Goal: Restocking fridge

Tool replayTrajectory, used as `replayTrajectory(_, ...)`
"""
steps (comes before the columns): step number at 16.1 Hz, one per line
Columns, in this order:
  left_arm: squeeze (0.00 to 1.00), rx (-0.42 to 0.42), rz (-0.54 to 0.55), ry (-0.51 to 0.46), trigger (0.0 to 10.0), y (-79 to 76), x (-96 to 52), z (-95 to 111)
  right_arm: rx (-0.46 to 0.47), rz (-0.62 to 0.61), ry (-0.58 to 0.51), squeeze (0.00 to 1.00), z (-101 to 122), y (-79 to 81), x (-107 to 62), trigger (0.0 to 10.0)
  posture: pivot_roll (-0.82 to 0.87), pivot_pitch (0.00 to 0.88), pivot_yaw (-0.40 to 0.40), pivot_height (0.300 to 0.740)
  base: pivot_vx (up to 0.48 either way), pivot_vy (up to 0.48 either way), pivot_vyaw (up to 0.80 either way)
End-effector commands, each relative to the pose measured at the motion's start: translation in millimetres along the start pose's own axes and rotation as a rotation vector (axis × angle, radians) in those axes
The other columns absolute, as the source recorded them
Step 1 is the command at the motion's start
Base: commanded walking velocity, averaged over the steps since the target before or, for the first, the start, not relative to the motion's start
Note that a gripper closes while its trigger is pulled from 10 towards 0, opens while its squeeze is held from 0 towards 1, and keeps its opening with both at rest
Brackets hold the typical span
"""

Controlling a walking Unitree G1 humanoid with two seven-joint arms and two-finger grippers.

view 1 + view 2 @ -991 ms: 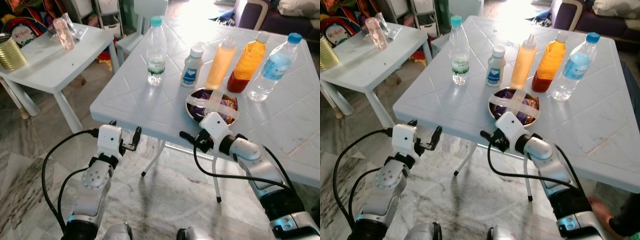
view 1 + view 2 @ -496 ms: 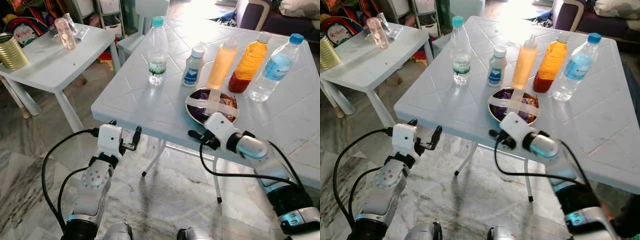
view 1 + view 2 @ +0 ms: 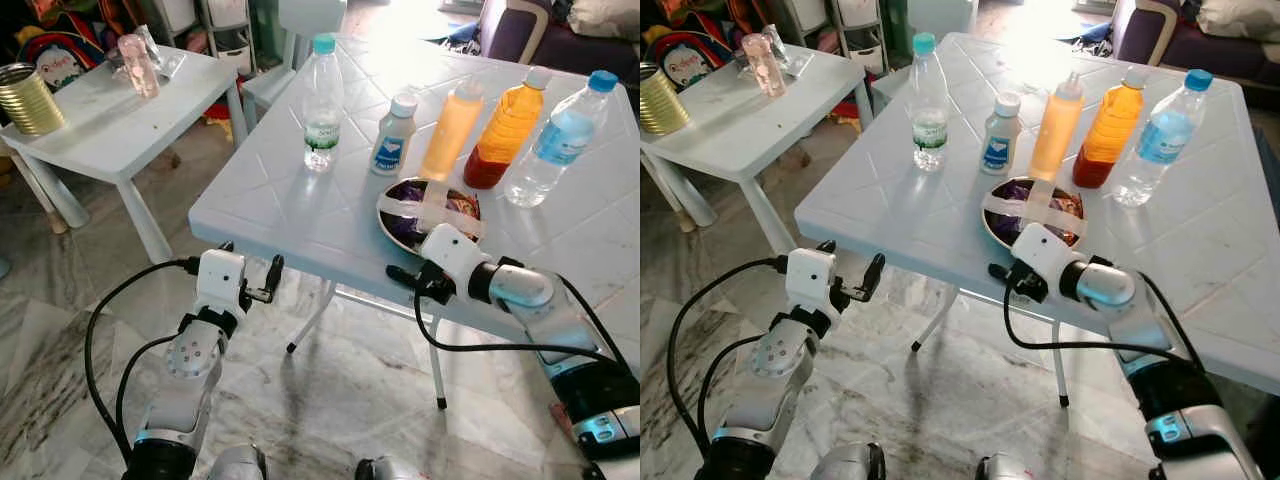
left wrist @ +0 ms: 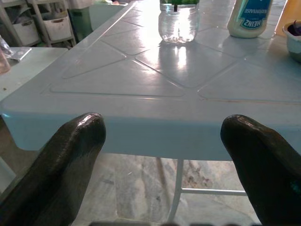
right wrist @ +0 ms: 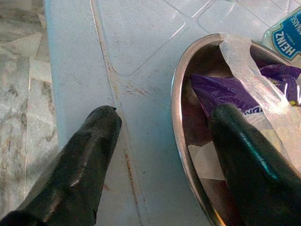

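The taped steel bowl [image 3: 428,213] sits near the bench [image 3: 300,200] front edge: rigid, light, slippery; grip its rim. The right gripper [image 5: 164,141] straddles that rim, jaws apart. The left gripper [image 3: 252,283] points level in front of the bench edge, jaws apart.

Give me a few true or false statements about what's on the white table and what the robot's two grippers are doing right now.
1. The right gripper straddles the rim of the metal bowl, one finger inside. True.
2. The bowl is empty. False: it holds purple wrappers under crossed tape strips.
3. The left gripper holds the water bottle. False: it is open, in front of the table's edge, holding nothing.
4. Five bottles stand on the table behind the bowl. True.
5. The gold tin stands beside the bowl. False: it is on the smaller side table.
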State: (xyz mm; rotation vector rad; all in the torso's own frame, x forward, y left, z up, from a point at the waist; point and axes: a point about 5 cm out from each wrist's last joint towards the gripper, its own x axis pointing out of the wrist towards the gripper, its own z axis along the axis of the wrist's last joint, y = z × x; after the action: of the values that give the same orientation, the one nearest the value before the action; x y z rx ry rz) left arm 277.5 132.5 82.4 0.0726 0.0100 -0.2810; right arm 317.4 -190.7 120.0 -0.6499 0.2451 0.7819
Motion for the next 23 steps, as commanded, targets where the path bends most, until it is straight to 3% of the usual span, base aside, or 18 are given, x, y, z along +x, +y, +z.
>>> replayTrajectory(1, 0.00, 0.010, -0.007, 0.031, 10.0, -2.0, -0.9, -5.3, 0.004, 0.102, 0.116, 0.00, -22.4, 13.8, -1.8, 10.0, 0.06, 0.096, 0.004, 0.740, 0.000, 0.000, 0.00)
replayTrajectory(5, 0.00, 0.011, -0.005, 0.047, 10.0, -2.2, -1.9, -7.7, -0.021, 0.181, 0.217, 0.00, -34.8, 12.6, -10.3, 10.0, 0.06, 0.094, 0.001, 0.740, 0.000, 0.000, 0.00)
replayTrajectory(6, 0.00, 0.010, -0.005, 0.050, 10.0, -2.3, -1.6, -8.0, -0.060, 0.254, 0.265, 0.00, -40.6, 16.4, -16.3, 10.0, 0.06, 0.095, 0.000, 0.740, 0.000, 0.000, 0.00)
replayTrajectory(11, 0.00, 0.008, -0.008, 0.064, 10.0, -3.0, -2.2, -9.8, -0.045, 0.293, 0.277, 0.00, -40.8, 15.3, -26.0, 10.0, 0.06, 0.095, -0.001, 0.740, 0.000, 0.000, 0.00)
replayTrajectory(12, 0.00, 0.009, -0.008, 0.067, 10.0, -2.9, -2.1, -10.4, -0.026, 0.293, 0.277, 0.00, -41.5, 14.6, -28.1, 2.7, 0.06, 0.093, 0.000, 0.740, 0.000, 0.000, 0.00)
replayTrajectory(13, 0.00, 0.009, -0.008, 0.069, 10.0, -2.7, -1.5, -11.1, -0.005, 0.303, 0.286, 0.00, -44.5, 15.7, -31.7, 0.0, 0.06, 0.092, 0.000, 0.740, 0.000, 0.000, 0.00)
replayTrajectory(16, 0.00, 0.010, -0.014, 0.076, 10.0, -4.6, -0.7, -11.8, 0.002, 0.309, 0.339, 0.00, -55.8, 18.2, -39.0, 0.0, 0.06, 0.093, 0.000, 0.740, 0.000, 0.000, 0.00)
replayTrajectory(23, 0.00, 0.009, -0.009, 0.080, 10.0, -4.2, -1.4, -12.7, -0.033, 0.214, 0.409, 0.00, -69.2, 4.1, -44.8, 0.0, 0.06, 0.092, 0.000, 0.740, 0.000, 0.000, 0.00)
